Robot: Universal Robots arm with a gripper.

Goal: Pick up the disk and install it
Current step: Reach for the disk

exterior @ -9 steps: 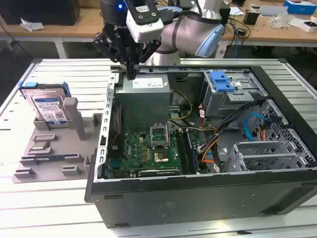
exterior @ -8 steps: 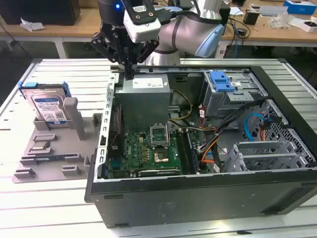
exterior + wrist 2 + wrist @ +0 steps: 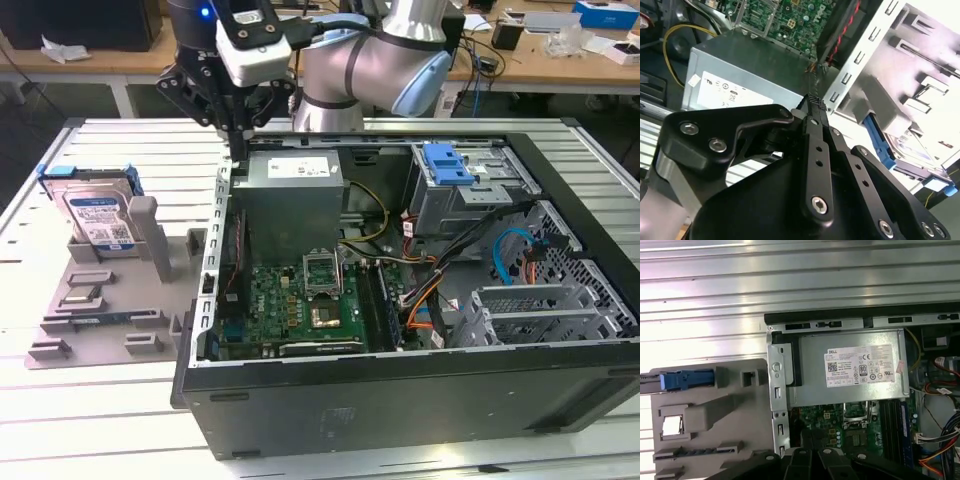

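Disk point(image 3: 98, 215) upright on stand point(image 3: 100, 322) — untouched

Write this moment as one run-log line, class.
gripper: shut, empty | position: over power supply corner of open computer case | disk: upright in grey holder, untouched | install: not done

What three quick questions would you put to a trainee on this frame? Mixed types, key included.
1. True or false: the gripper holds the disk.
2. Short answer: the gripper hangs at the edge of the computer case. Which silver boxy unit inside is it nearest?
3. Where is the disk? A: upright in the grey holder. B: inside the computer case. C: between the jaws.
Key: 1 false; 2 the power supply; 3 A.
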